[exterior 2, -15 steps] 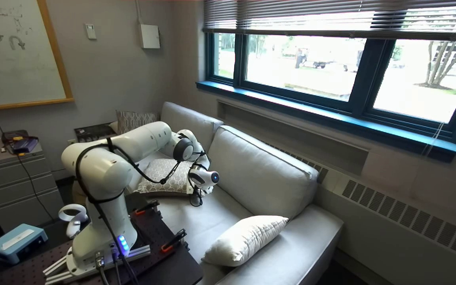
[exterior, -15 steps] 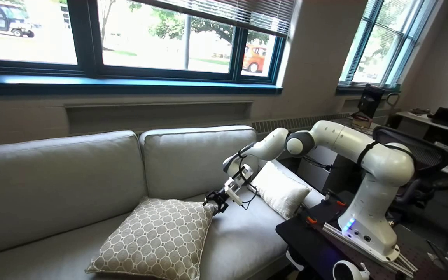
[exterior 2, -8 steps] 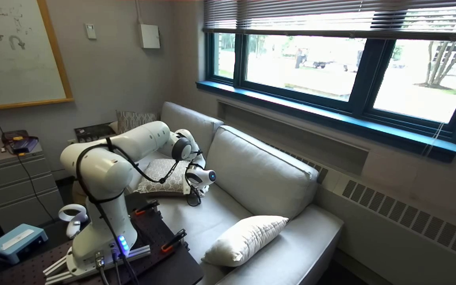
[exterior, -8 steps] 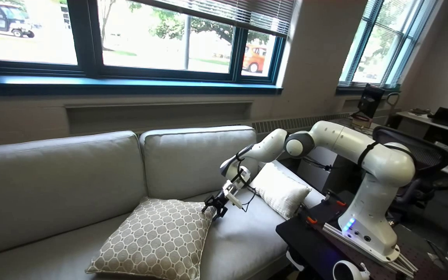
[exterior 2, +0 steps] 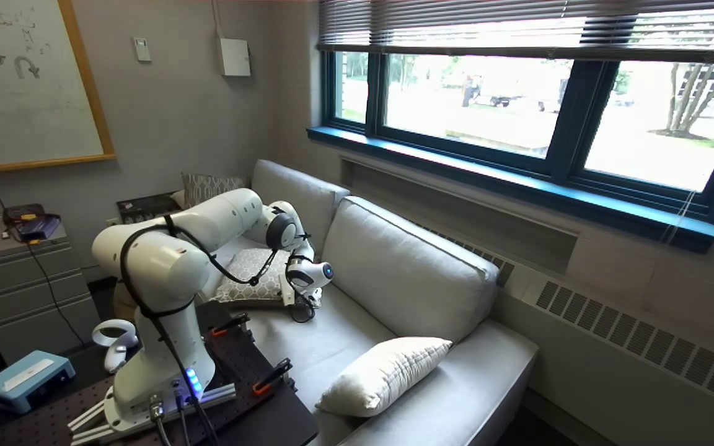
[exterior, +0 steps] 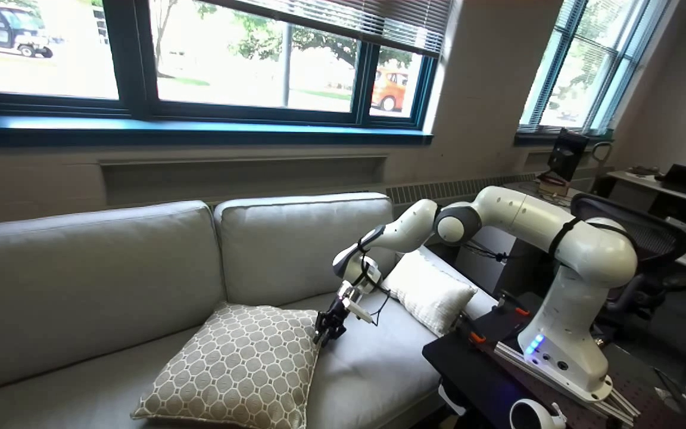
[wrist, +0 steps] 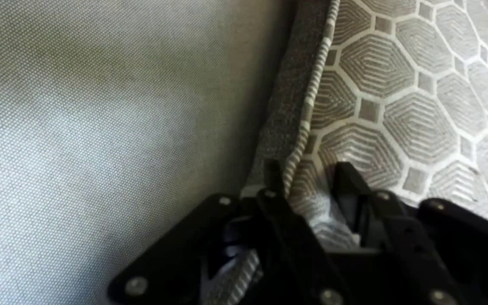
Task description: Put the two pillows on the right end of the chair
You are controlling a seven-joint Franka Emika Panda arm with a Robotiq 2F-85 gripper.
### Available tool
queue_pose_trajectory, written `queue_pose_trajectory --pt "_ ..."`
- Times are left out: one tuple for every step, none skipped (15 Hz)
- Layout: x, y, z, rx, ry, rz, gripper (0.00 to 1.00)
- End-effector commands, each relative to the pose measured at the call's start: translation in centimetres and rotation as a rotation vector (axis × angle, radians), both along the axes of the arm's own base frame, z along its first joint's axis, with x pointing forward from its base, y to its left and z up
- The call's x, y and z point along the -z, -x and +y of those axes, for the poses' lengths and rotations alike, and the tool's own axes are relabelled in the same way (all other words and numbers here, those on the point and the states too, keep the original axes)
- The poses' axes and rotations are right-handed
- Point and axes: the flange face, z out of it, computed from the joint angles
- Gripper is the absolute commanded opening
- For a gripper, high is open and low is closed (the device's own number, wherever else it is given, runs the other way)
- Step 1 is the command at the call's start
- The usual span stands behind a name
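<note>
The large tan pillow (exterior: 233, 369) with white lattice lies on the seat of the long grey chair (exterior: 373, 369), left of the arm. At its back right corner my gripper (exterior: 323, 337) points down, jaws drawn in. In the wrist view the gripper (wrist: 307, 174) has one finger by the piping and one against the lattice face. Bunched fabric of the tan pillow (wrist: 417, 118) fills the gap, pinched there. The smaller cream-white pillow (exterior: 429, 289) leans on the chair's right armrest. In an exterior view the hand hides the fingers beside the tan pillow (exterior 2: 248, 272).
A black table (exterior: 459, 357) carries the arm's base, its edge close to the chair's front. Orange-and-black clamps (exterior 2: 273, 378) stick up along it. The chair's back cushion (exterior 2: 406, 266) rises behind the gripper. Another patterned cushion (exterior 2: 208, 188) stands at the far end.
My gripper has moved slightly down and toward the front along the tan pillow's corner. Its jaws have come together from wide open. Neither pillow has visibly shifted.
</note>
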Motion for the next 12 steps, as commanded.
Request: queue_pose_trajectory --pt "-0.2 0.0 0.8 -0.019 0.02 -0.009 0.06" --pt "-0.2 -0.1 0.8 -0.019 0.021 -0.019 0.01" --pt "-0.5 -0.3 0.7 -0.02 0.027 -0.032 0.0" --pt "-0.5 -0.5 0.6 -0.022 0.038 -0.051 0.0" --pt "-0.5 -0.8 0.6 -0.024 0.048 -0.071 0.0" --pt "-0.6 -1.2 0.5 -0.02 0.061 -0.091 0.01" --pt "-0.7 -1.5 0.2 -0.021 0.081 -0.106 0.01" --pt "-0.9 -2.0 -0.2 -0.018 0.109 -0.131 0.01" --pt "-1.1 -2.7 -0.9 -0.012 0.142 -0.161 0.01" --pt "-1.3 -3.3 -1.5 -0.004 0.174 -0.19 0.01" --pt "-1.4 -4.2 -3.0 0.019 0.208 -0.223 0.01" --pt "-1.5 -5.0 -4.6 0.048 0.229 -0.245 0.01"
